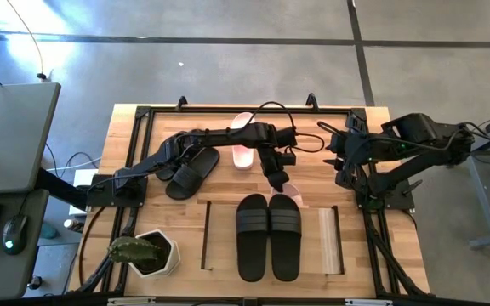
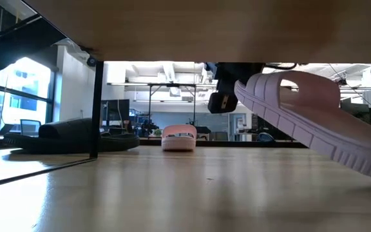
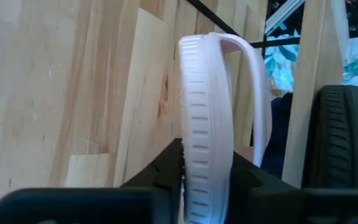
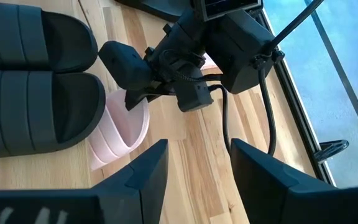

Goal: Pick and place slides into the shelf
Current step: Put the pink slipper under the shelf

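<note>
My left gripper (image 1: 277, 177) reaches to the table's middle and is shut on a pink-and-white slide (image 1: 291, 191), which slants down at the far edge of the light-wood shelf (image 1: 330, 242). A black pair of slides (image 1: 269, 234) lies on the shelf's top. The other pink slide (image 1: 242, 146) rests sole-down near the far edge. Two more black slides (image 1: 190, 170) lie to its left. My right gripper (image 4: 197, 180) hangs open above the table's right side, holding nothing. My left gripper pinches the pink slide's sole (image 3: 197, 186) between its two fingers, at the end nearer the strap, one finger on each flat face. The fingers slant down from the far left. The slide (image 2: 301, 122) is tilted, held end up; its low end runs out of the low view.
A white pot with a cactus (image 1: 151, 253) stands at the near left corner. A black frame (image 1: 134, 119) edges the table. The left arm's cables (image 1: 300, 136) lie across the far middle. Bare wood shows beneath the shelf's top panel (image 2: 185, 26) in the low view.
</note>
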You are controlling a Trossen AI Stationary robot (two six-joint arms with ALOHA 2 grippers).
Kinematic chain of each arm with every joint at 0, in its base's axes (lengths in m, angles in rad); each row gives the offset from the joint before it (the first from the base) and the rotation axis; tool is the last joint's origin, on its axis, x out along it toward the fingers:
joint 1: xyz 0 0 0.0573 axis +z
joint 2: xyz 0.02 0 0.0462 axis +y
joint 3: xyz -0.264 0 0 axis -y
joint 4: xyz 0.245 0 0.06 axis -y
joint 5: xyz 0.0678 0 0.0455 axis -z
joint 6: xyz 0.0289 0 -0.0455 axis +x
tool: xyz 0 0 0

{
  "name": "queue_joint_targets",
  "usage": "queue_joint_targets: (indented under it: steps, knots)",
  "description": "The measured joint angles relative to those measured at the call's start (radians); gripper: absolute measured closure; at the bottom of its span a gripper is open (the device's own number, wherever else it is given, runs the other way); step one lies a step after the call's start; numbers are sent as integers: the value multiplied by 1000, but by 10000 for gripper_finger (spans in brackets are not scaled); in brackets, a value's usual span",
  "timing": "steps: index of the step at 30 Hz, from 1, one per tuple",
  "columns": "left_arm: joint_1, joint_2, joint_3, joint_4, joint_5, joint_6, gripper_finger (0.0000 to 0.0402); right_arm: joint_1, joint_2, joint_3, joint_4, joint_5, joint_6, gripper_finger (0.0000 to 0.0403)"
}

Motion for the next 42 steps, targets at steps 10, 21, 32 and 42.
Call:
queue_joint_targets:
  steps: [10,21,32,42]
  knots:
    - [-20,-2,0,2,15,54,271,0,0,0,-20,1,28,238]
    - [-32,-2,0,42,-1,67,237,-89,-4,-10,-61,-63,71,238]
    - [-33,-2,0,112,-53,81,214,-252,-241,-335,94,-215,127,238]
    - [-25,-2,0,121,-121,104,210,-363,-287,-570,239,-394,147,238]
